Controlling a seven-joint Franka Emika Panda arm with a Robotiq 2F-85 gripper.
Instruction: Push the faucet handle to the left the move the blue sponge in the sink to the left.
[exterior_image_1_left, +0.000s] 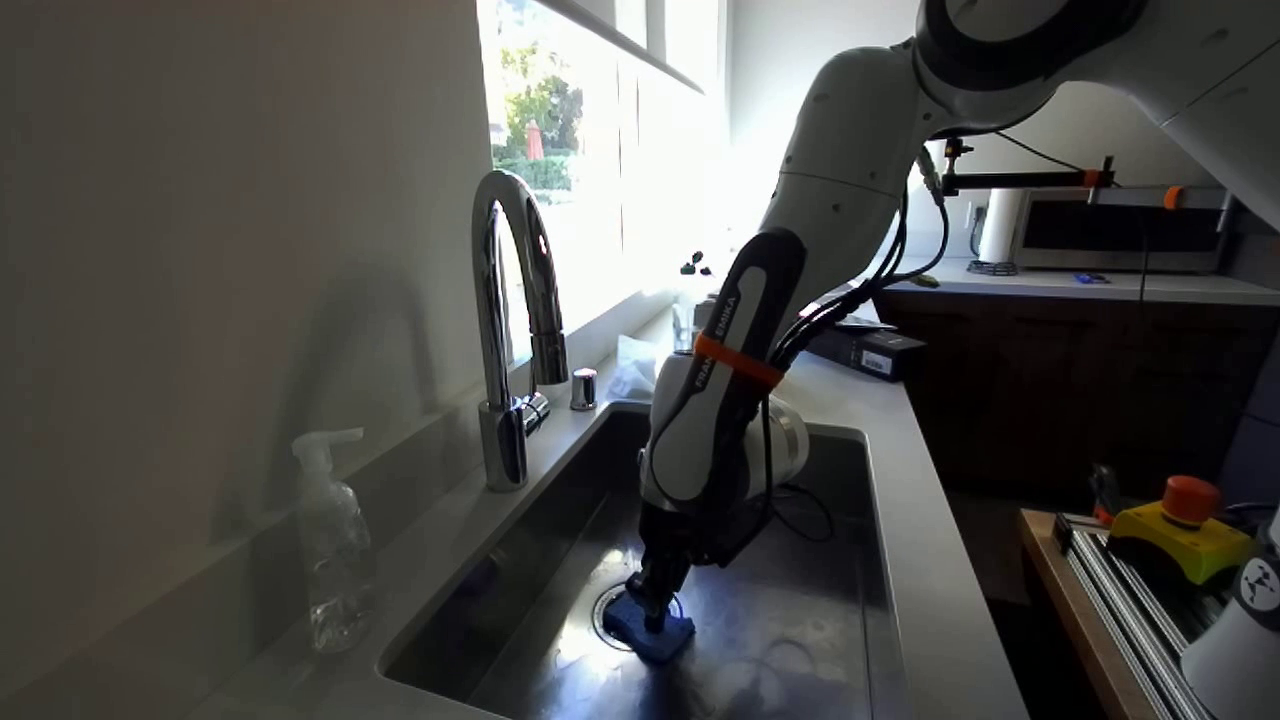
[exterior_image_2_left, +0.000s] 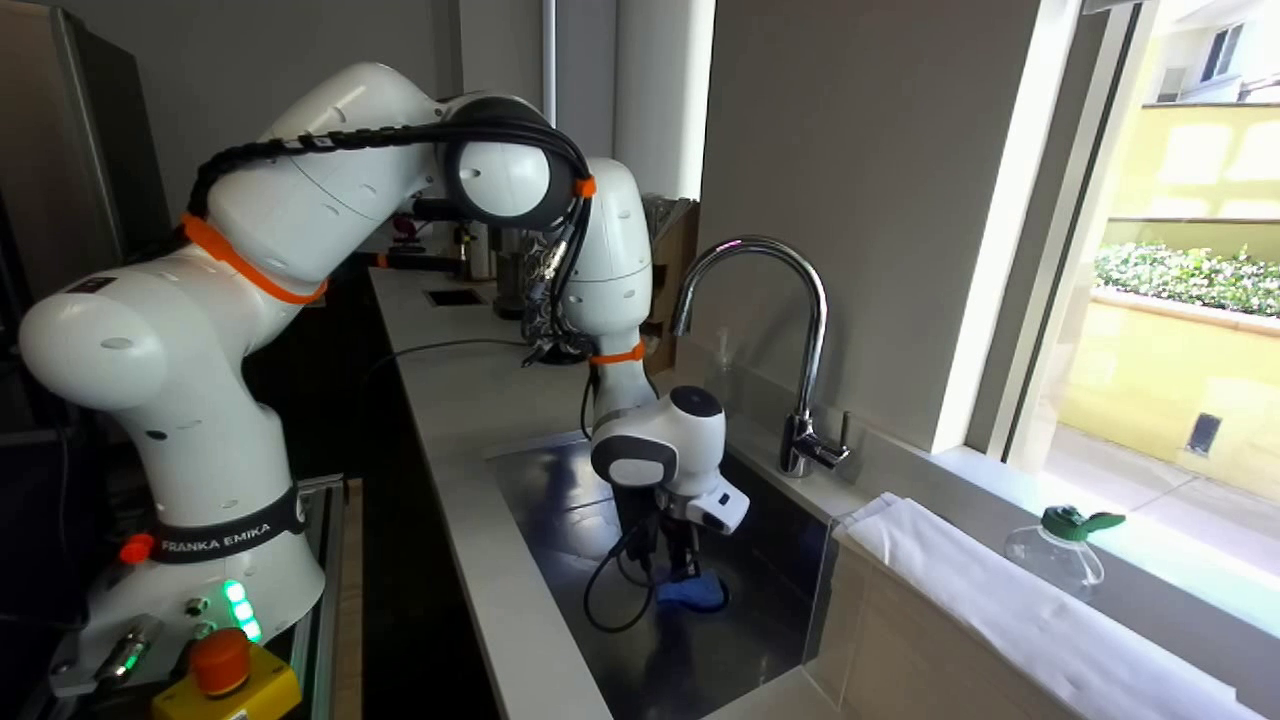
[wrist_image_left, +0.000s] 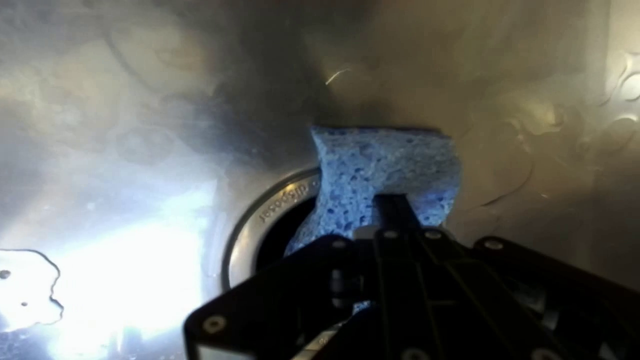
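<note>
The sponge (wrist_image_left: 350, 170) is lying partly across the drain (wrist_image_left: 245, 252), covering much of the opening and spreading over the rim onto the floor of the sink (exterior_image_1_left: 820, 590) beside it. Over the drain or just beside it, the gripper (wrist_image_left: 392, 202) is standing point-down, its fingers sitting together with no gap showing, their ends apparently resting on the sponge's top rather than pinching it. They are probably serving as a blunt prod, since a flat, soft pad is needing only pressure from above to slide. The arm (exterior_image_1_left: 840, 160) is hanging down over the drain, presumably because the sink's deep walls are blocking a flatter approach. The faucet (exterior_image_1_left: 491, 300) is rising from the counter (exterior_image_1_left: 440, 550) on the window (exterior_image_1_left: 640, 170) side of the drain, well apart from the gripper, so the sponge step is seemingly being served. Whether the handle (exterior_image_2_left: 828, 452) is sitting where the task is wanting it, the views are not telling. The drain's rim is posing the likeliest trouble: the sponge is possibly going to snag there, so the push left is calling for steady pressure.
</note>
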